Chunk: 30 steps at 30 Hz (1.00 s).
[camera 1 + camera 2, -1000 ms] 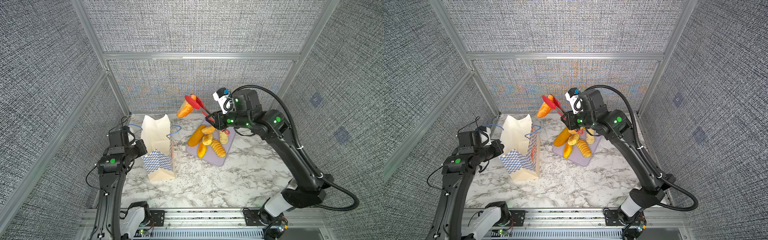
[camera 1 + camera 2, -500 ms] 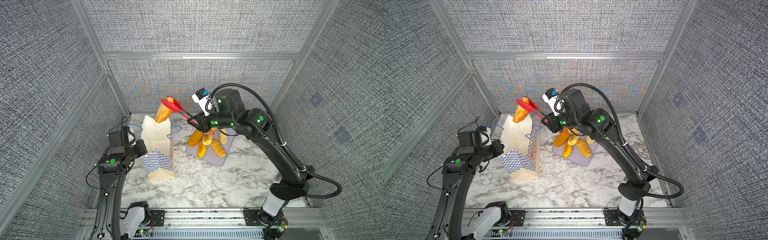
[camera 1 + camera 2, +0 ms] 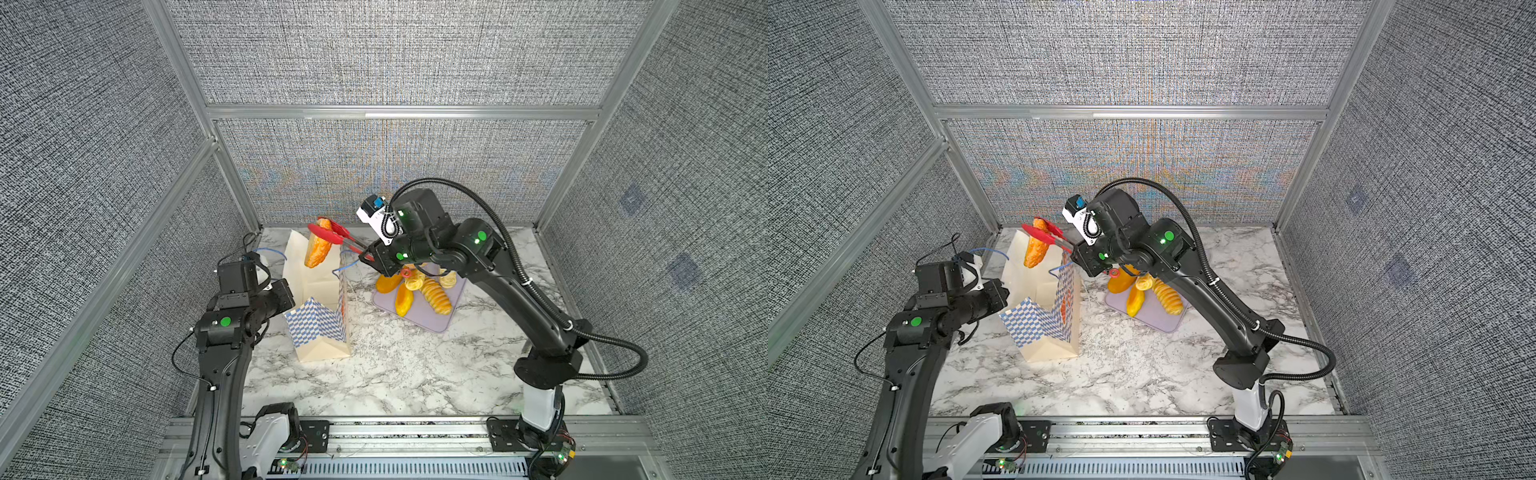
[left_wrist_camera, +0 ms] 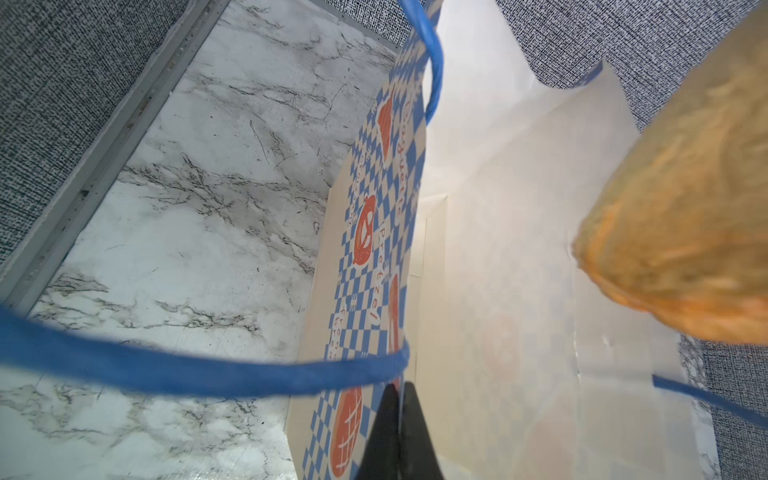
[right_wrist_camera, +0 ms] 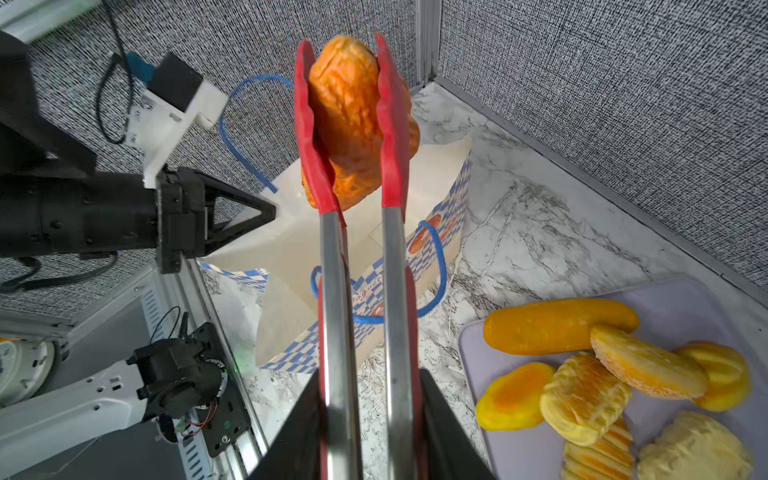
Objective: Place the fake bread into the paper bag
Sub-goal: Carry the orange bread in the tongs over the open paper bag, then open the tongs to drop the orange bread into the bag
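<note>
An orange-brown fake bread loaf [image 3: 318,251] hangs end-down over the open mouth of the tall blue-checked cream paper bag [image 3: 318,332], clamped between the red-tipped metal tongs [image 5: 361,232]. The right gripper [image 5: 369,386] squeezes the tongs' arms together. The left gripper [image 4: 401,390] is pinched on the bag's rim. Just right of the bag, more glossy yellow fake bread [image 3: 432,293] lies on a flat lavender tray [image 3: 438,323].

Tall cream paper bag with blue-white checker print [image 3: 318,332] [image 3: 1040,330] stands upright, mouth wide open, thin blue cord handles sticking out. One wrinkled orange-brown toy loaf [image 3: 318,249] [image 3: 1035,251] [image 5: 353,120] hangs end-down over the mouth; unclear if its tip is inside. Other glossy yellow-orange toy loaves and buns [image 3: 430,293] [image 5: 582,395] lie heaped right of the bag, apart from it.
</note>
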Motion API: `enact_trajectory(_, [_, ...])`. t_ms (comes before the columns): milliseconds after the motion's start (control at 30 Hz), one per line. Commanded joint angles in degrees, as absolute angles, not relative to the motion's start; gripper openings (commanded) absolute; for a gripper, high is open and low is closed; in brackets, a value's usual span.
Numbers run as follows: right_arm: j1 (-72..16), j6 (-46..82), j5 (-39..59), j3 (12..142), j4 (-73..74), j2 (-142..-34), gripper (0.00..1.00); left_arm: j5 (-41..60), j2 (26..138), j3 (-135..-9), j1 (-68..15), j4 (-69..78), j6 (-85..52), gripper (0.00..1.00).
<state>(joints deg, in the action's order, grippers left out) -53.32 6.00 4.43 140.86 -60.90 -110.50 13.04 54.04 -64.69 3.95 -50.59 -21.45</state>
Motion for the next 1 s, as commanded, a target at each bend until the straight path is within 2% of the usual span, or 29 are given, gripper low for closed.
enact_trajectory(0, [-54.2, 3.7, 3.0, 140.9, -60.9, -111.1, 0.35, 13.7, 54.1, -64.4, 4.0, -49.5, -21.5, 0.02])
enact_trajectory(600, [-55.9, 2.1, 0.7, 138.9, -63.1, -113.1, 0.37, 13.9, 53.9, -64.2, 4.0, -49.4, -21.7, 0.02])
enact_trajectory(967, [-56.1, 2.1, 0.5, 138.6, -62.8, -113.0, 0.51, 13.8, 53.7, -64.3, 4.0, -49.5, -21.7, 0.02])
